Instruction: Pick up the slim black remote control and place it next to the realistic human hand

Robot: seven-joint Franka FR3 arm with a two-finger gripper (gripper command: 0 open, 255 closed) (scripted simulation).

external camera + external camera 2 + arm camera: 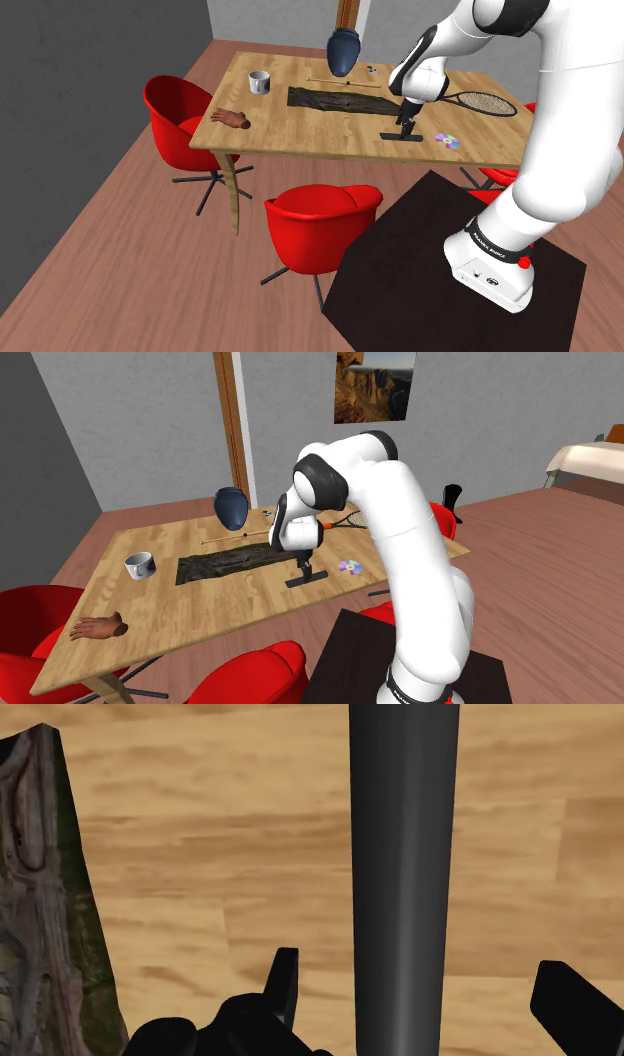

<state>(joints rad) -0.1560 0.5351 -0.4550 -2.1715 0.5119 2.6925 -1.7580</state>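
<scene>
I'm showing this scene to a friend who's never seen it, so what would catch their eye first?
The big white arm dominates the shoulder view's right, its open gripper poised over the slim black remote on the wooden table. The bright red chairs around the table stand out next, along with the lifelike hand lying near the table's left corner in that view.

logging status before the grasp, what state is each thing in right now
remote control: lying flat, not gripped
gripper: open, fingers either side of the remote control, not touching it
mug: upright
human hand: lying flat
disc: lying flat
racket: lying flat
</scene>
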